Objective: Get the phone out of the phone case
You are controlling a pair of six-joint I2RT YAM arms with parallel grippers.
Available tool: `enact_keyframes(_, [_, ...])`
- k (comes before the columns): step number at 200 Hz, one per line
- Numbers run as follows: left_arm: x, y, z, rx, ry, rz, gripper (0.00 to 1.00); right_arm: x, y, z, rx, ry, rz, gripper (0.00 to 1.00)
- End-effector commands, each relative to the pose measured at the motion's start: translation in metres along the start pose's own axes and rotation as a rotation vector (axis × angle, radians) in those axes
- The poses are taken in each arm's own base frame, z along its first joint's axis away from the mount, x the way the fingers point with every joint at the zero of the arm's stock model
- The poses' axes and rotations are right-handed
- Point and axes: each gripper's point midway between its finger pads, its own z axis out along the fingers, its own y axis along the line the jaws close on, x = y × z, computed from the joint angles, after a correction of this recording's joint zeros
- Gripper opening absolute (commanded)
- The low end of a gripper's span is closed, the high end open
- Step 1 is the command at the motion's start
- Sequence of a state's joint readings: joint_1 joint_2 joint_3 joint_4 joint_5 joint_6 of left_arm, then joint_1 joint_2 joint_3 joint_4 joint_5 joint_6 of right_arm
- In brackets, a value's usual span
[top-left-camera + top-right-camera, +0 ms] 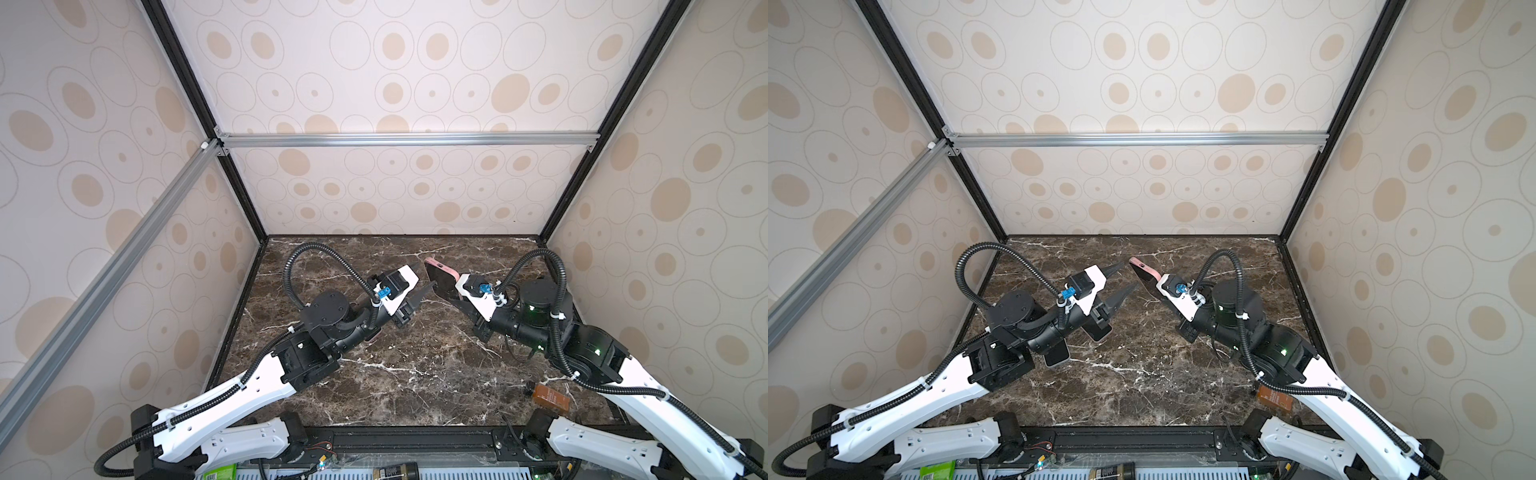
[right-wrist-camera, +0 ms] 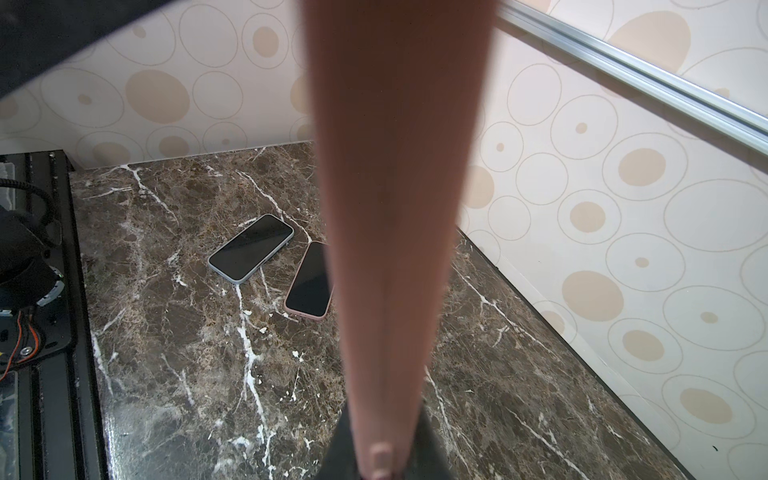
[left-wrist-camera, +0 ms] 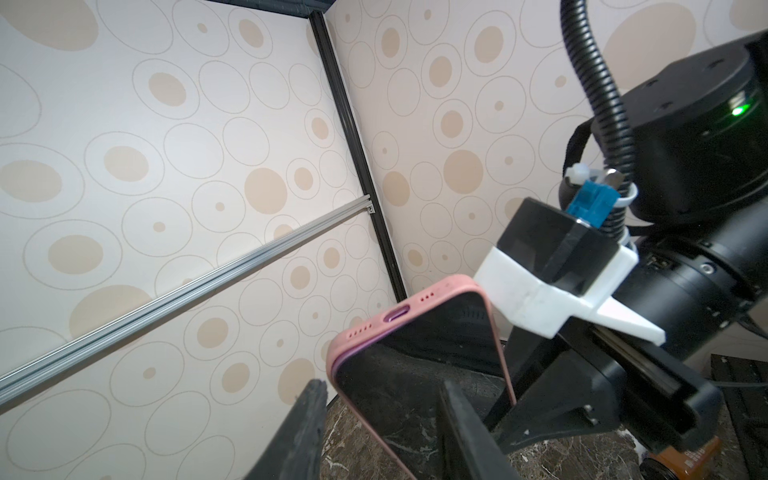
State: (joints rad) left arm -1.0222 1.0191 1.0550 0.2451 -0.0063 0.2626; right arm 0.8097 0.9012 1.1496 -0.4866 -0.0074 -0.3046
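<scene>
Pink case [image 2: 395, 208] runs down the middle of the right wrist view, its narrow side close and blurred. The right gripper [image 1: 453, 291] is clenched on one end of it, dark fingers [image 2: 343, 457] pressed to either side. Phone [image 3: 395, 374] sits seated in the case, screen dark, a thin purple rim showing inside the pink lip. The pair is held tilted and clear of the marble table [image 1: 415, 374], toward the back, between the two arms. Free end carries the charging port and speaker holes, and it points at the left gripper [image 1: 1131, 274]. Left jaws stand apart with nothing gripped: in the left wrist view one finger [image 3: 309, 411] is just beside the case's corner and the other crosses in front of the screen. Whether either finger touches the case I cannot tell. Outward from the grippers, two more phones lie flat on the marble on the left arm's side: a grey-cased phone [image 2: 251, 247] and, just beside it, a second pink-cased phone [image 2: 309, 280], both screen up and partly hidden under the left arm in a top view. Near the front right corner, beside the right arm's base, lies a small brown labelled object [image 1: 550, 397] — too small to identify.
</scene>
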Motion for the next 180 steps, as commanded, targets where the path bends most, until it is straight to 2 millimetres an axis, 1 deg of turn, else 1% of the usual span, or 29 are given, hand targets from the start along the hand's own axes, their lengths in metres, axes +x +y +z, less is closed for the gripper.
enact_keyframes(1, [-0.016, 0.002, -0.005, -0.003, -0.047, 0.021, 0.43, -0.020, 0.002, -0.004, -0.014, -0.077, -0.016, 0.00])
enact_keyframes(39, [-0.016, 0.000, -0.006, 0.006, -0.046, 0.020, 0.40, -0.022, 0.004, -0.005, -0.025, -0.084, -0.012, 0.00])
enact_keyframes(103, [-0.018, -0.003, -0.004, 0.023, -0.044, 0.021, 0.39, -0.024, 0.007, -0.006, -0.045, -0.098, -0.009, 0.00])
enact_keyframes(180, [-0.015, -0.004, -0.004, 0.029, -0.031, 0.019, 0.38, -0.025, 0.013, -0.006, -0.073, -0.111, -0.009, 0.00])
